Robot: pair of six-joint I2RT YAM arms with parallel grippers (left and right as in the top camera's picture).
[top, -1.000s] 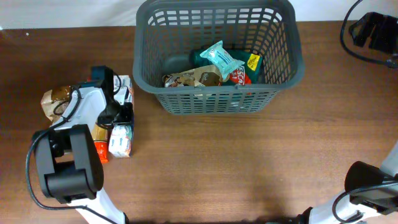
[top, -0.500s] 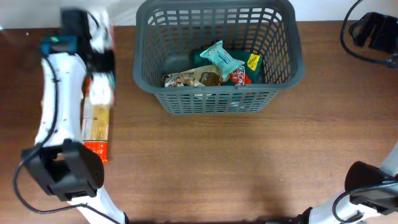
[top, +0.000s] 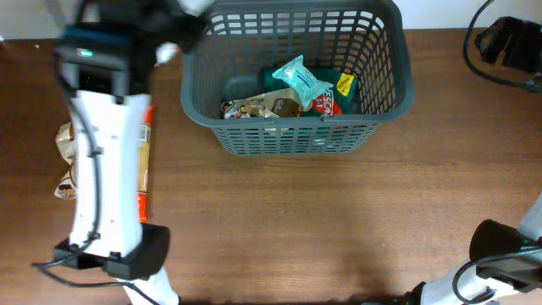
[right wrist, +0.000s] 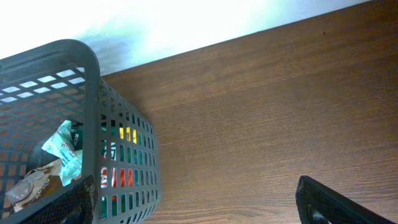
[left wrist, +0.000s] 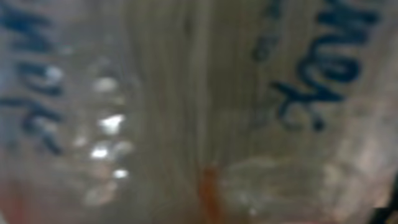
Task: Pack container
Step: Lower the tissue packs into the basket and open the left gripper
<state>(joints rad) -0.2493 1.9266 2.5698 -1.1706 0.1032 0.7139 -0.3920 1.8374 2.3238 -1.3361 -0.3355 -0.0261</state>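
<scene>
The container [top: 296, 134] is a dark grey lattice basket at the back centre of the table. It holds a teal packet [top: 298, 80], a brown packet [top: 261, 107] and red and yellow packets [top: 329, 100]. My left gripper [top: 174, 21] is raised and blurred beside the basket's far left corner, shut on a white snack packet [top: 166, 52]. That packet [left wrist: 199, 112], with blue lettering, fills the left wrist view. My right gripper [top: 508, 42] is open and empty at the far right; its view [right wrist: 205, 208] shows the basket's wall [right wrist: 124, 155] to the left.
Loose packets lie on the table under and beside my left arm: a brown one [top: 71, 140], an orange-red one [top: 143, 152] and another [top: 63, 186]. A black cable [top: 483, 63] runs by the right gripper.
My left gripper lifted the white packet from the pile at the left and swung it up and right, to the basket's far left corner. The right arm has not moved.
</scene>
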